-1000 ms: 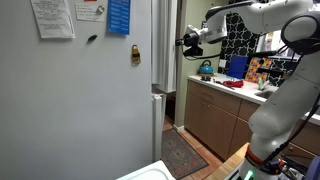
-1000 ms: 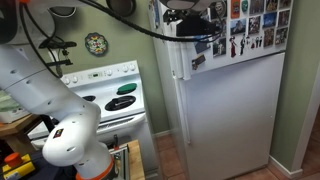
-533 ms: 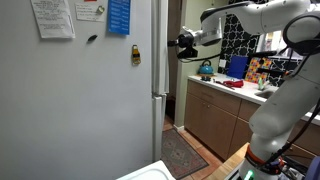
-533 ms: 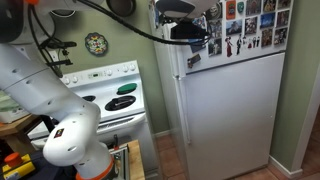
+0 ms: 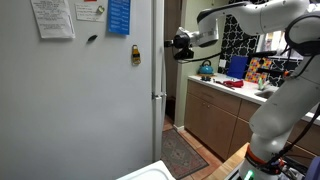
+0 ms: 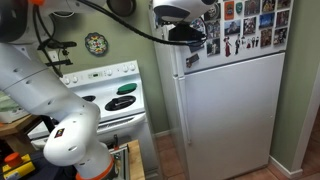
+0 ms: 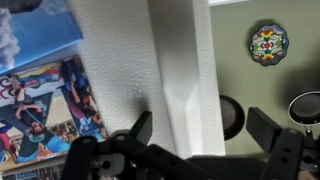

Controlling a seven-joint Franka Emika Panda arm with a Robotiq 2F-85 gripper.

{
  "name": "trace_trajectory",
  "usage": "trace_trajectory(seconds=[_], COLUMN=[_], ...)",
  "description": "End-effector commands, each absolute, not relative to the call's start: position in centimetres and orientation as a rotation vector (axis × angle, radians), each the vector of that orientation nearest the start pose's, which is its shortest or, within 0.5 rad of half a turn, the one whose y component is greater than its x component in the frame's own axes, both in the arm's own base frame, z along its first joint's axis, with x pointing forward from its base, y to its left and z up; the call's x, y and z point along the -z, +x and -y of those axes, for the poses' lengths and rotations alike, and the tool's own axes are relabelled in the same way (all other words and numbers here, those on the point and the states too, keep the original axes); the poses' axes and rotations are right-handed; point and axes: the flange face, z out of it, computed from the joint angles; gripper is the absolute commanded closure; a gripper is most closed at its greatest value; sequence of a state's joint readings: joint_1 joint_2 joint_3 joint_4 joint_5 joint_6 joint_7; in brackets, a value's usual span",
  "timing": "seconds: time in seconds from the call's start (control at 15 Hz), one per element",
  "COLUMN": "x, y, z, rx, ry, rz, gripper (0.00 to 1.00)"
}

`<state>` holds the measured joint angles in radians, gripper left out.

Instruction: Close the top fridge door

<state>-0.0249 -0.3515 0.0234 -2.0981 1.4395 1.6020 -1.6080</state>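
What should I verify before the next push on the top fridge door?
1. Hand open, clamped on nothing: ok.
2. Hand lined up on the edge of the top fridge door: ok. The white edge runs between the fingers in the wrist view.
3. Hand touching the door: cannot tell.
4. Top door fully seated: cannot tell. It looks near flush with the lower door.
5. Lower door shut: ok.
6. Arm apart from the counter: ok.

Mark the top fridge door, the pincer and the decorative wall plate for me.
top fridge door point(image 5: 158, 50), in an exterior view, on its narrow white edge.
pincer point(image 7: 198, 116), wrist view, midway between its fingertips.
decorative wall plate point(image 7: 268, 43), wrist view, on its patterned centre.
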Motion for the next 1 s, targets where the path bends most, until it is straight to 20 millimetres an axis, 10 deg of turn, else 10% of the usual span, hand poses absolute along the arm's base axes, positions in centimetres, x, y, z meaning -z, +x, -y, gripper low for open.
trace_trajectory(seconds=[0.0, 0.53, 0.93], x=[-65.1, -70.3, -73.6], y=[44.2, 38.9, 34.7], z=[-8.8, 1.8, 6.2], rx=[1.074, 1.063, 1.008], ry=[-1.430, -1.763, -2.140], rz=[1.225, 1.312, 1.265], gripper=[0.00, 0.00, 0.00])
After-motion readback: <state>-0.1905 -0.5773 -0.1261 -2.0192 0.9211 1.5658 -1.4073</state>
